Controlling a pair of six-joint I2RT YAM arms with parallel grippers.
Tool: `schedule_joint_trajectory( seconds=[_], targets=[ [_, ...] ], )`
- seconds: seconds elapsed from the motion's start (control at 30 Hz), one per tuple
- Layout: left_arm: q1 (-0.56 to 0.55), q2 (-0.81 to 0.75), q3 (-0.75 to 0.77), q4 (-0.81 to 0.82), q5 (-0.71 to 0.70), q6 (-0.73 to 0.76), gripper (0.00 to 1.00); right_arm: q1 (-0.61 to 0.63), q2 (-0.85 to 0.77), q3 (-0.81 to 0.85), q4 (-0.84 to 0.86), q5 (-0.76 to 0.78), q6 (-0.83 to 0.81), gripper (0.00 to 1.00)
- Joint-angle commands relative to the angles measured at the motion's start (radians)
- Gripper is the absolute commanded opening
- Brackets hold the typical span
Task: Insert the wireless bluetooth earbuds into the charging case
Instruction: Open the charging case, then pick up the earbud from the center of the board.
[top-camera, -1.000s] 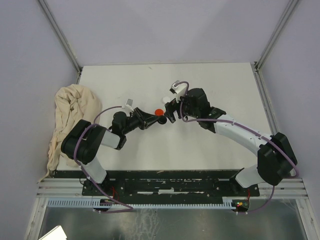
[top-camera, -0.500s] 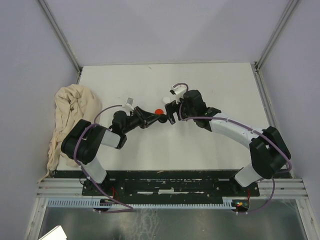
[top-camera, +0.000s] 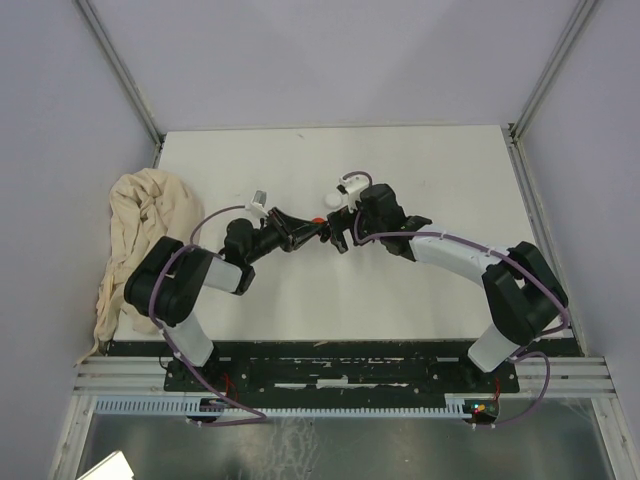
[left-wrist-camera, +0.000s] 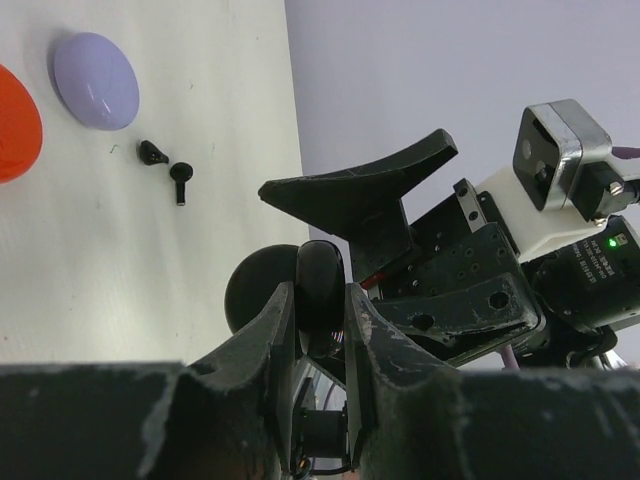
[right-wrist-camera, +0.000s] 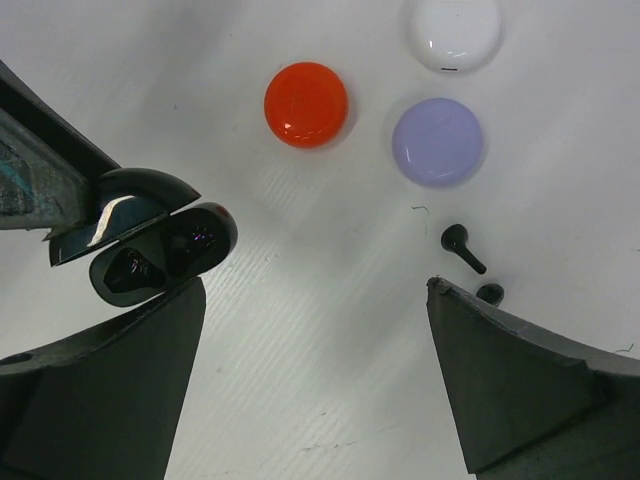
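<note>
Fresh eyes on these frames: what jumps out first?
The left claw is shut on an open black charging case, facing the open right claw over the middle of the table. Past them sit three closed round cases in a cluster: a red case, a lilac case and a white case. Two loose black earbuds lie just beside the lilac case.

No text seems legible anywhere.

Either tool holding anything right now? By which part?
Yes: left tool clamps the open black charging case across its body, lid up. The right tool is open and holds nothing.
</note>
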Motion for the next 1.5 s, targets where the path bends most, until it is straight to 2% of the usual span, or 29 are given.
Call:
schedule_joint_trajectory(
  seconds=[0.0,0.07,0.2,0.27,0.6,0.77,0.93,1.47],
  targets=[
    [0.007,0.021,0.015,0.108,0.012,-0.068,0.03,0.006,-0.043,-0.006,0.059,0.078,0.026,1.0],
    [0.022,0.015,0.013,0.105,0.005,-0.071,0.03,0.004,-0.065,-0.012,0.037,0.151,0.03,1.0],
    [0.054,-0.013,-0.003,0.102,-0.012,-0.075,0.03,-0.019,-0.041,0.048,-0.119,0.301,0.068,0.99],
    [0.061,-0.031,-0.011,0.094,-0.015,-0.072,0.03,-0.048,-0.004,0.102,-0.2,0.334,0.099,0.94],
    [0.061,-0.036,-0.053,0.127,-0.018,-0.079,0.03,-0.102,0.171,0.296,-0.424,0.291,0.103,0.63],
    [0.061,-0.015,-0.057,0.158,-0.012,-0.095,0.03,-0.113,0.209,0.324,-0.44,0.278,0.131,0.57],
    [0.062,-0.016,-0.06,0.164,-0.01,-0.096,0.03,-0.118,0.234,0.338,-0.44,0.259,0.132,0.55],
    [0.076,-0.024,-0.073,0.169,-0.004,-0.1,0.03,-0.116,0.323,0.395,-0.355,0.123,-0.138,0.58]
  ],
)
